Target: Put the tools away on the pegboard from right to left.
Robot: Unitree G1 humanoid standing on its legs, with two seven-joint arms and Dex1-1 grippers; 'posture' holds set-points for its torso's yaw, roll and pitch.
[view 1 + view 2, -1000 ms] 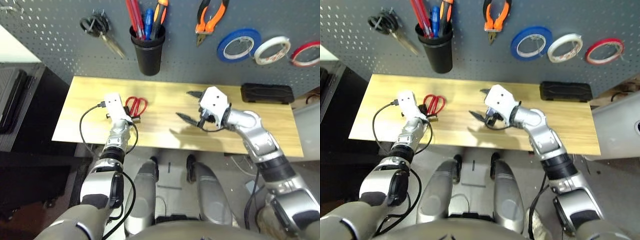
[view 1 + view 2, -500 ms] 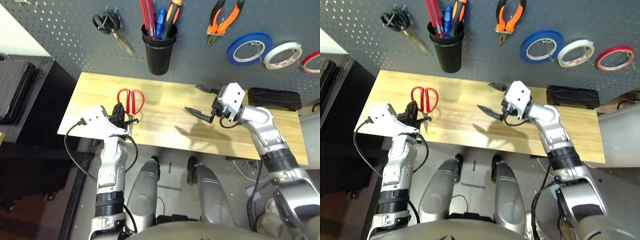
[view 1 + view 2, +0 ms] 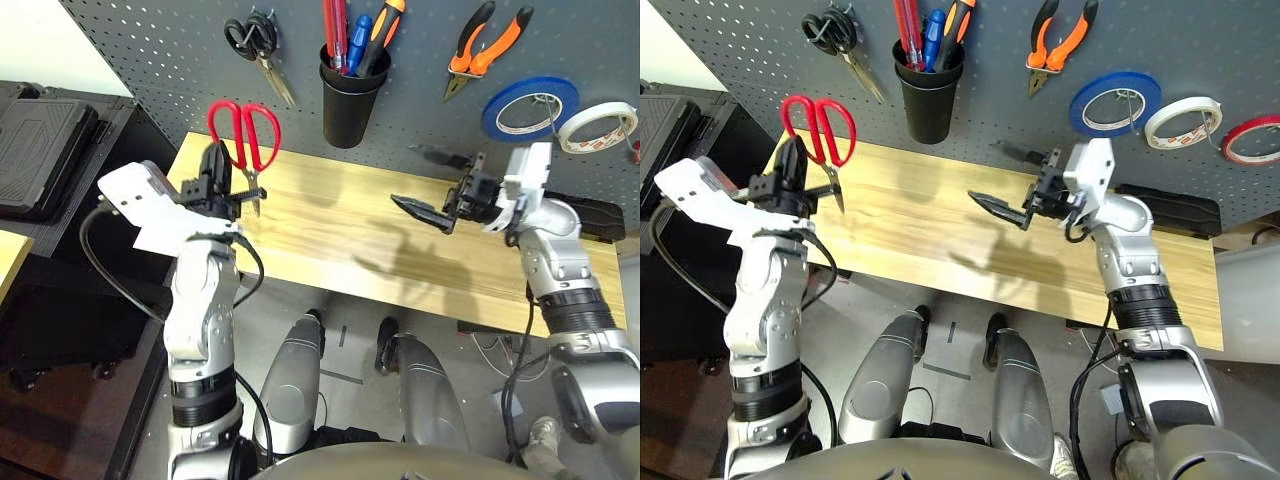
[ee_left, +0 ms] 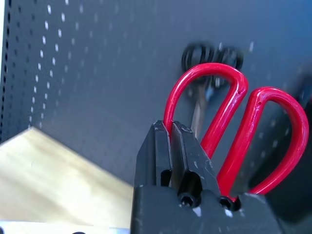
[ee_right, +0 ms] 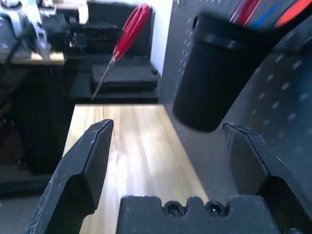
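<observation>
While left gripper clamps red-handled scissors, lifted.

Scissors: red handles. Second scissors: black handles. Pliers: orange and black. Cup: black. Tape rolls: blue, white. Pegboard: dark grey, dotted holes. Bench: pale wood grain.

Glossy red plastic scissors handles

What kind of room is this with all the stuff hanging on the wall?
Probably a workshop corner: a grey pegboard holds orange-handled pliers, tape rolls and a black cup of screwdrivers, above a wooden workbench.
</observation>
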